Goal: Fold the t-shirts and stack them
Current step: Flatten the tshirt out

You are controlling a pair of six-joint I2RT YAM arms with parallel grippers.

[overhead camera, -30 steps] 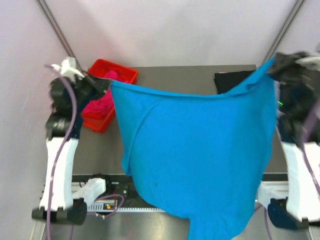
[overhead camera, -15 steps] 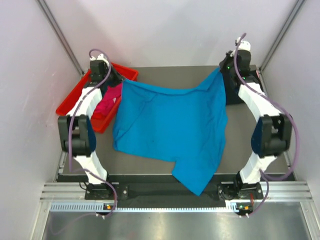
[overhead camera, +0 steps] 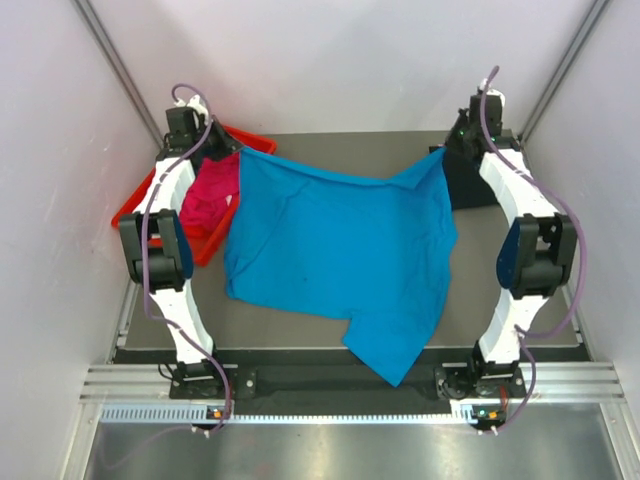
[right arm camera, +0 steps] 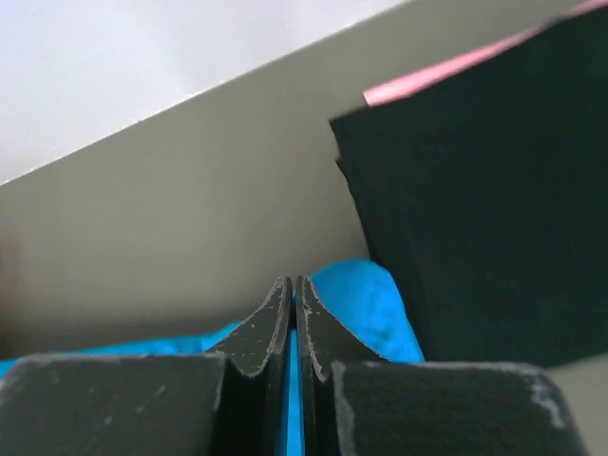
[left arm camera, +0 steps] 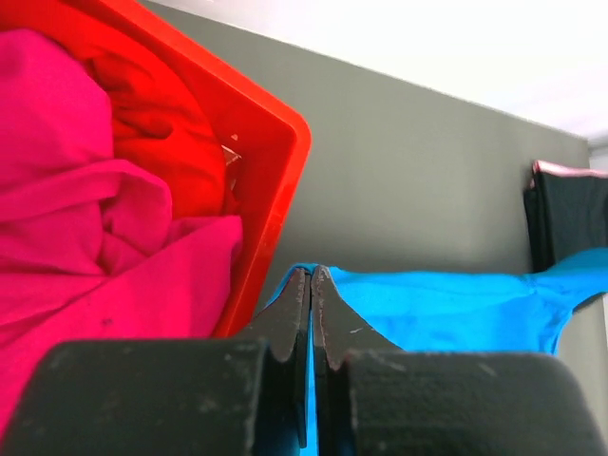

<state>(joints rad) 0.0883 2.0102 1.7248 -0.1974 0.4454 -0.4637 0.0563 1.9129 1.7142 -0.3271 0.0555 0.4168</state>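
Top view: high, behind the arm bases, looking steeply down; whole grey tabletop (overhead camera: 350,152) in frame, seen from afar.
Left wrist view: low, very near, sighting along left claw (left arm camera: 311,285) across the tabletop, past the red plastic tray (left arm camera: 280,161).
Right wrist view: nearer still, sighting along right claw (right arm camera: 295,290).
All three share the bright turquoise-blue cloth t-shirt (overhead camera: 340,250) and the folded black cloth t-shirt (right arm camera: 475,209).

The black shirt (right arm camera: 484,190) runs off the right edge of the right wrist view, and from above the right arm (overhead camera: 510,185) and the blue shirt (overhead camera: 340,250) hide most of it. The pink shirt (left arm camera: 85,237) runs off the left edge of the left wrist view. The pink strip (right arm camera: 456,66) beside the black shirt is too blurry to name
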